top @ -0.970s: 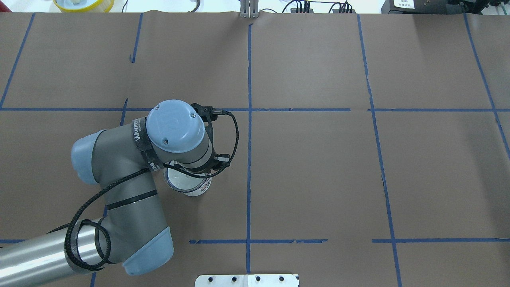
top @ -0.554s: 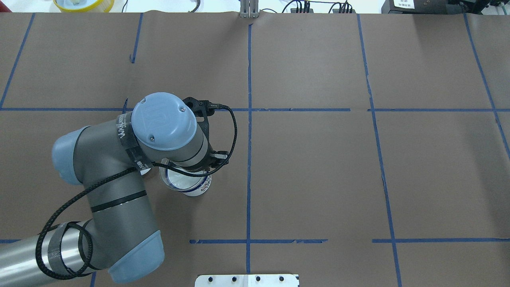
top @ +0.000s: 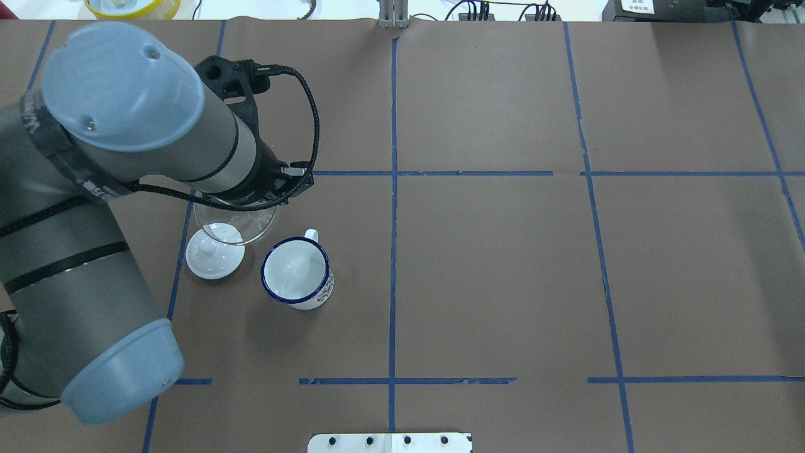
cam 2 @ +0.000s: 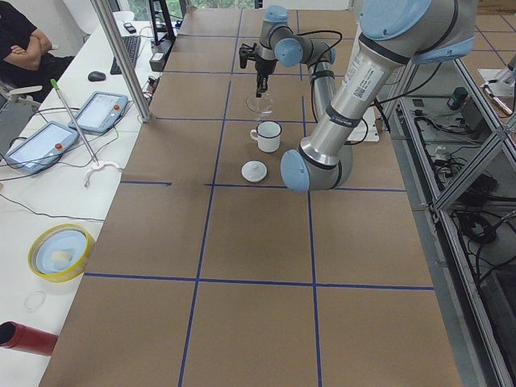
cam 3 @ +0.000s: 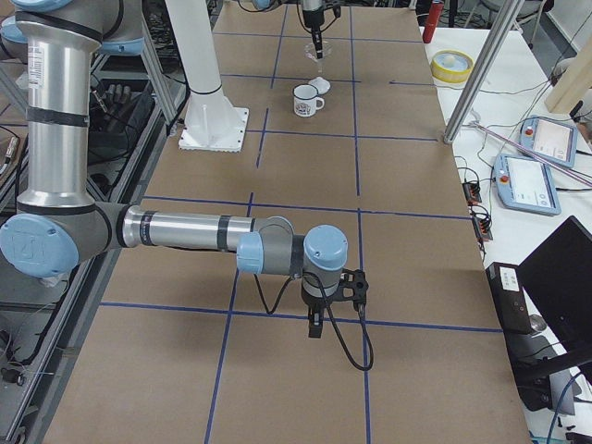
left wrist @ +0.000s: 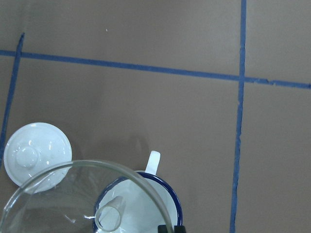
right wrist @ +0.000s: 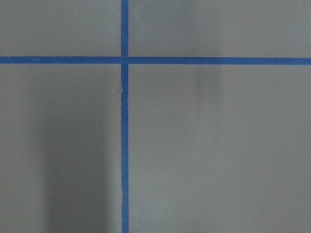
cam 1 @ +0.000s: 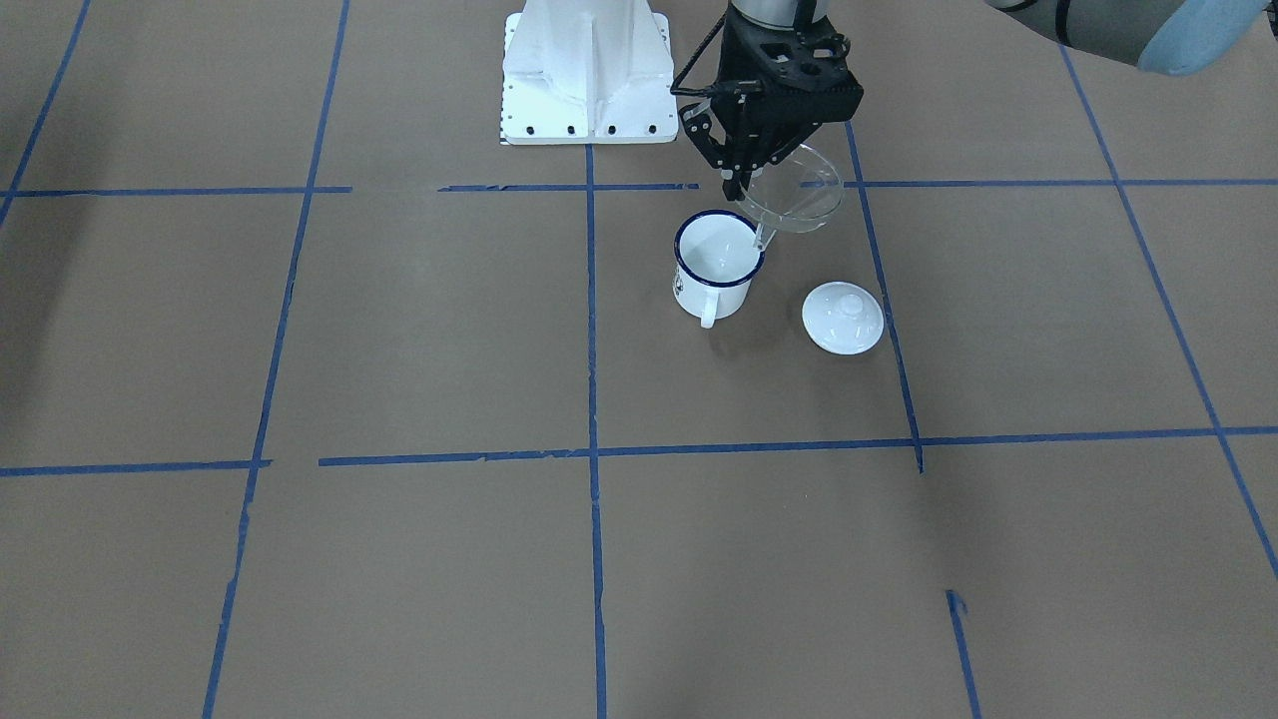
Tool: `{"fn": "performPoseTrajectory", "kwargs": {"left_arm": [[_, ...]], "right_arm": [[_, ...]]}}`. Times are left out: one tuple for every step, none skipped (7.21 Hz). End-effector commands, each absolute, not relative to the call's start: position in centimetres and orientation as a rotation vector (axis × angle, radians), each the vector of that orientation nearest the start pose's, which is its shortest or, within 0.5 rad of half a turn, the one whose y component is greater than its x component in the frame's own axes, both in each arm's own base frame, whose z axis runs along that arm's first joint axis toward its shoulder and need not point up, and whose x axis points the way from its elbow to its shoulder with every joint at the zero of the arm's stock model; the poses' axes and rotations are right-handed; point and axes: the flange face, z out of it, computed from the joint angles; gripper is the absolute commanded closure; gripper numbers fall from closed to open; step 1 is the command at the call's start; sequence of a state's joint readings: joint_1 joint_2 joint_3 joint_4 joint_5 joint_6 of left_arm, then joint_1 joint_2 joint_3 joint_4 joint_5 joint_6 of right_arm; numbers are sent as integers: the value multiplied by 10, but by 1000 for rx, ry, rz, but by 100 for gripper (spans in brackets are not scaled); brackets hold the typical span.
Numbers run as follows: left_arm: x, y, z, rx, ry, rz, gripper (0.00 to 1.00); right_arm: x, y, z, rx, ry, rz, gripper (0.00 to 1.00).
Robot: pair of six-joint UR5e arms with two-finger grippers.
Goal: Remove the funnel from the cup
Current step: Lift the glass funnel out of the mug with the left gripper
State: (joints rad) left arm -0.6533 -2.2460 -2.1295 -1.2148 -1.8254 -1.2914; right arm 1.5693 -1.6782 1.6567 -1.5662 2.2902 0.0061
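My left gripper [cam 1: 740, 188] is shut on the rim of the clear funnel [cam 1: 796, 201] and holds it tilted in the air, out of the cup and beside it. The white cup [cam 1: 717, 262] with its dark blue rim stands upright on the table. In the overhead view the funnel [top: 256, 221] shows under my left wrist, up and left of the cup [top: 297, 272]. The left wrist view has the funnel [left wrist: 58, 204] close up over the cup [left wrist: 155, 191]. My right gripper [cam 3: 315, 328] hangs far off over bare table; I cannot tell whether it is open or shut.
A white round lid with a knob [top: 214, 252] lies on the table just left of the cup, partly under the funnel. The white robot base [cam 1: 587, 70] stands behind. A yellow bowl [cam 2: 56, 251] and tablets sit on the side table.
My left arm has risen and swung left and away from the cup, taking the funnel out with it. The cup and the lid are now uncovered in the overhead view.
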Motion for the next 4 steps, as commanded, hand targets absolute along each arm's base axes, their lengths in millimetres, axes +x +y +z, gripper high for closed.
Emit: {"fn": "performPoseTrajectory", "kwargs": {"left_arm": [[314, -464, 108, 312, 992, -330, 100], [308, -489, 117, 374, 1039, -431, 100], [312, -512, 132, 484, 1085, -526, 100], [325, -540, 158, 516, 1111, -642, 100]], "right_arm": [[67, -445, 670, -19, -719, 10, 0], [67, -445, 670, -19, -719, 10, 0], [67, -445, 670, -19, -719, 10, 0], [67, -445, 670, -19, -719, 10, 0]]}}
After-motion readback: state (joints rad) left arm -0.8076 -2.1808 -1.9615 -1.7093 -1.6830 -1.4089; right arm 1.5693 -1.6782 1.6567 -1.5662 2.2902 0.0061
